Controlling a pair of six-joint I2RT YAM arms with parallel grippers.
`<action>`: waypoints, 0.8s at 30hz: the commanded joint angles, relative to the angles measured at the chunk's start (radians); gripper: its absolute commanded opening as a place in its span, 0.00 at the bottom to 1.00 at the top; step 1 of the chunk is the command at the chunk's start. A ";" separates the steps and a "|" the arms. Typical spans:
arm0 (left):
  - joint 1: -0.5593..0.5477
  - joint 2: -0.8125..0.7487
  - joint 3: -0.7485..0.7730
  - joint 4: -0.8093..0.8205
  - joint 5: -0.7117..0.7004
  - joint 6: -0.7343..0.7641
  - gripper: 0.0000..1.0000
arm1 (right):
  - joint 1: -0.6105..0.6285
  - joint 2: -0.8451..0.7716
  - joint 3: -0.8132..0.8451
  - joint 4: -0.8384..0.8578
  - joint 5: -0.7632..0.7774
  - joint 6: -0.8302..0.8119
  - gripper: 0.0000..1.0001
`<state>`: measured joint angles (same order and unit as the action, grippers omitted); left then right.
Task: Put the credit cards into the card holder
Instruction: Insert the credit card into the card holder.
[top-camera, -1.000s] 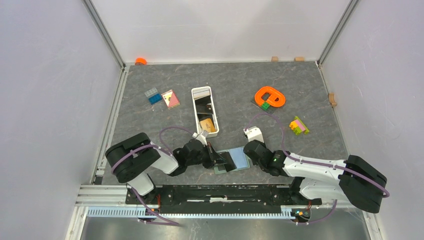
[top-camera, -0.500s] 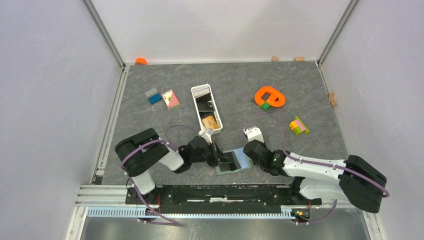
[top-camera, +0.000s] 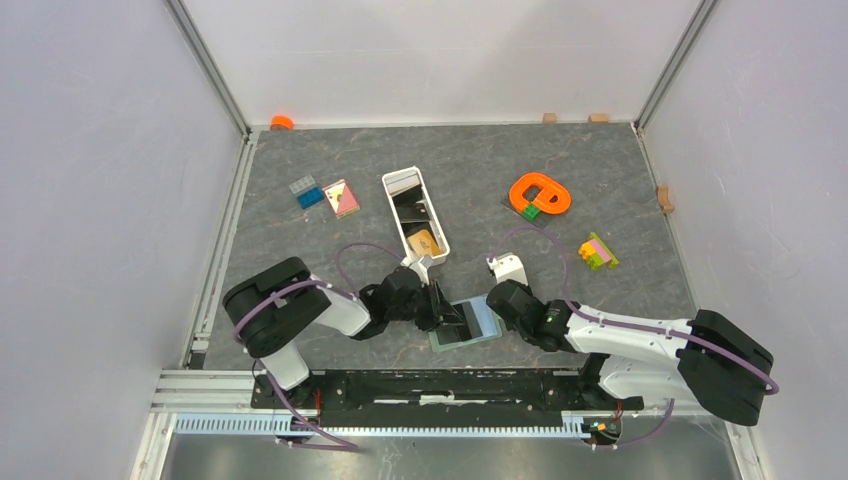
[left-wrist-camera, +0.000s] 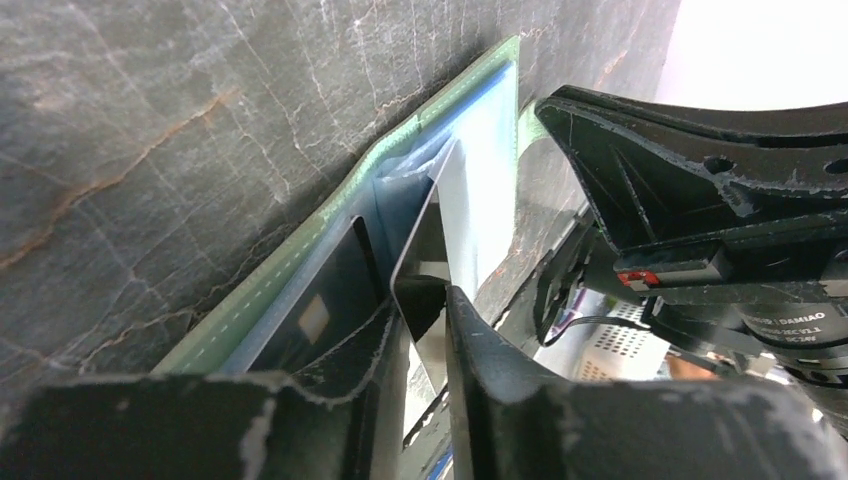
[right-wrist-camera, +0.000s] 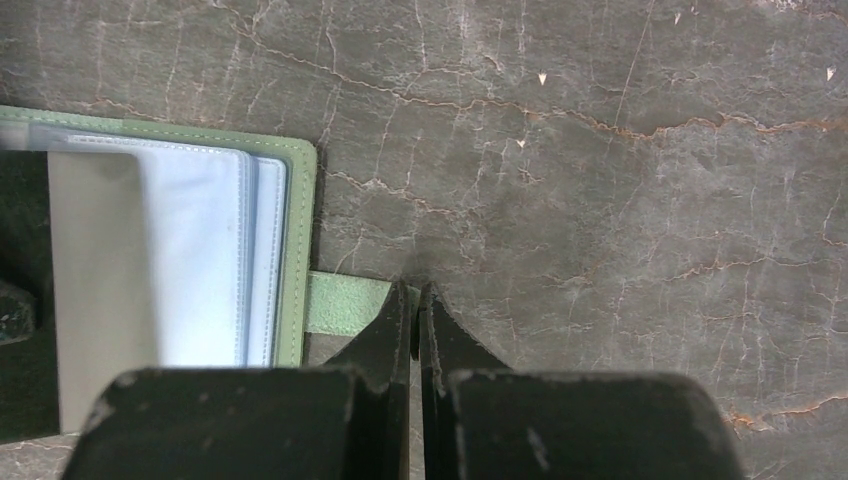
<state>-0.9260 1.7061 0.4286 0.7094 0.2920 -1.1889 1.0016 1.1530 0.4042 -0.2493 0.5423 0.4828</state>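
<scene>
Right gripper (right-wrist-camera: 413, 300): jaws closed, tips set at the card holder's (top-camera: 482, 318) strap tab.
Left gripper (left-wrist-camera: 425, 300): a card (left-wrist-camera: 445, 230) is stood on edge between the jaws; whether it is gripped cannot be told.
Card holder: laid open on the tabletop (top-camera: 300, 260), between both grippers.
Behind: white tray (top-camera: 403, 176), a tan card (top-camera: 422, 241) inside.
Far: orange ring (top-camera: 539, 193), well apart.

Desk (right-wrist-camera: 600, 150) looks like matt dark stone, all veiny. The card holder (right-wrist-camera: 296, 220) is matt green leathery stuff with stitching, with glossy clear plastic sleeves inside. The credit card (left-wrist-camera: 430, 235) has a smooth sheen. The left gripper (left-wrist-camera: 422, 295) is scuffed, rough black plastic.
</scene>
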 joint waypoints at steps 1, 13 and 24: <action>0.001 -0.070 0.027 -0.235 -0.050 0.120 0.30 | 0.005 -0.012 0.036 -0.003 0.017 0.017 0.00; 0.000 -0.244 0.060 -0.505 -0.130 0.215 0.50 | 0.005 -0.022 0.035 -0.007 0.027 0.020 0.00; -0.037 -0.278 0.078 -0.448 -0.106 0.223 0.49 | 0.005 -0.026 0.029 0.002 0.022 0.019 0.00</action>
<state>-0.9421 1.4567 0.4854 0.2642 0.2035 -1.0222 1.0016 1.1461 0.4057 -0.2508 0.5419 0.4858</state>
